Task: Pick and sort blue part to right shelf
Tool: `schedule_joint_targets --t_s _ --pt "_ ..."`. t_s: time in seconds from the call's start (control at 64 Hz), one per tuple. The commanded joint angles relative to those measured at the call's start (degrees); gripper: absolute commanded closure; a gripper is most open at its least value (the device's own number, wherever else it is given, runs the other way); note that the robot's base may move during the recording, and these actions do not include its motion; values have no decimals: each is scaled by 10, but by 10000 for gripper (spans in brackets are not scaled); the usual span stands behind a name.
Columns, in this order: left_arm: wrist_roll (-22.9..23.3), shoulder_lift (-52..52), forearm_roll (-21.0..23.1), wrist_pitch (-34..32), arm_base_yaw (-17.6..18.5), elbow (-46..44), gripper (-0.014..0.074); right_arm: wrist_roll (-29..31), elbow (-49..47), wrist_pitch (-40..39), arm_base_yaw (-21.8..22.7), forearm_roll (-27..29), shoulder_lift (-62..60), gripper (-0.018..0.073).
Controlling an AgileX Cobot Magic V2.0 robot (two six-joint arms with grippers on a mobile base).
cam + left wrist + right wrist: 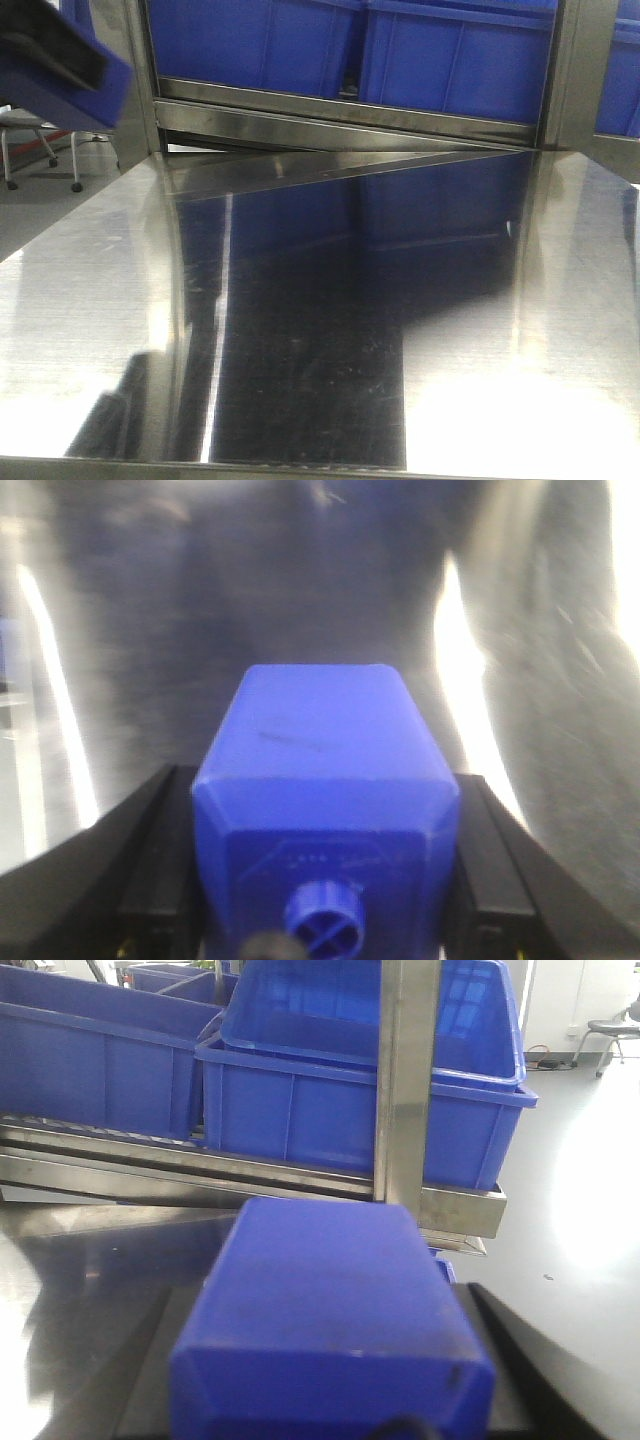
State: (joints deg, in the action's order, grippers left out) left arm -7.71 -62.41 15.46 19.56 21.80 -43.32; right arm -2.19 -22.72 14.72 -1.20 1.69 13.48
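Note:
My left gripper is shut on a blue box-shaped part with a round knob on its near face, held above the steel table. In the front view this blue part and the black gripper show at the top left. My right gripper is shut on a second blue part, held level and facing the shelf. The right shelf has a steel post, a steel crossbar and large blue bins. The right gripper does not show in the front view.
The shiny steel table runs up to the shelf's steel crossbar, with blue bins above it. A wheeled chair stands on the floor at the left. Open grey floor lies right of the shelf.

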Motion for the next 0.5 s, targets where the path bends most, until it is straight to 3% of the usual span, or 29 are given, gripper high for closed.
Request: schedule_joint_targets --t_s 0.0,0.281,0.484 --pt "0 55 11 -64 -24 16 244 4 -16 -52 3 -5 5 127" --pt "0 201 -3 -112 -94 113 244 4 -16 -52 3 -5 5 127" --pt "0 314 -20 -112 -111 159 244 4 -16 -52 3 -5 5 127"
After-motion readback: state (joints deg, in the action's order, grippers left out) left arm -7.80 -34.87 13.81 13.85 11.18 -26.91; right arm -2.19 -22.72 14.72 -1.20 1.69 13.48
